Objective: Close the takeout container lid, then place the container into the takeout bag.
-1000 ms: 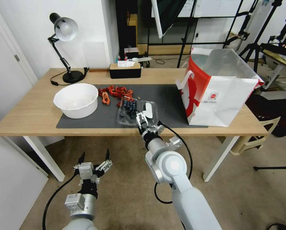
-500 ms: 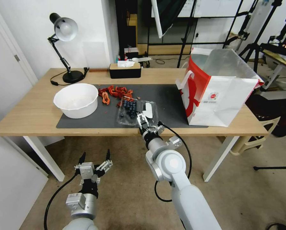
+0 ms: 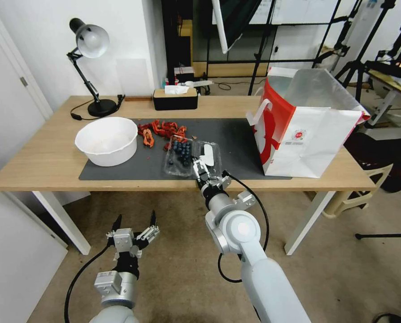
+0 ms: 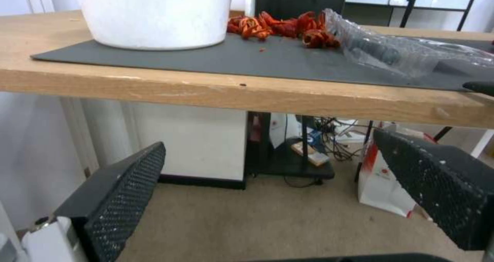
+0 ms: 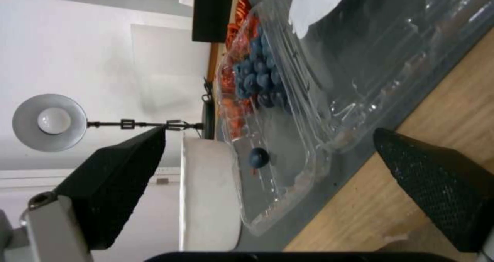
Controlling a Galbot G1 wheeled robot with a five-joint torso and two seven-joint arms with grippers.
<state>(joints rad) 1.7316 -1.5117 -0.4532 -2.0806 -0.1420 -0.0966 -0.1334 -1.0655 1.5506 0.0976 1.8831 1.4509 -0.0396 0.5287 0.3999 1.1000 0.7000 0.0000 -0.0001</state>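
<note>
Nearest, the left gripper (image 3: 134,223) hangs below the tabletop (image 3: 48,161) edge, fingers spread and empty. The right gripper (image 3: 199,168) sits at the near edge of the takeout container (image 3: 179,154), fingers apart, holding nothing. The lid (image 3: 208,155) lies flat open beside the blueberries. Farther right stands the takeout bag (image 3: 306,128), upright.

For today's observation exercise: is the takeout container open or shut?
Open. The takeout container lies spread flat on the mat, its lid folded out beside the blueberries.
</note>
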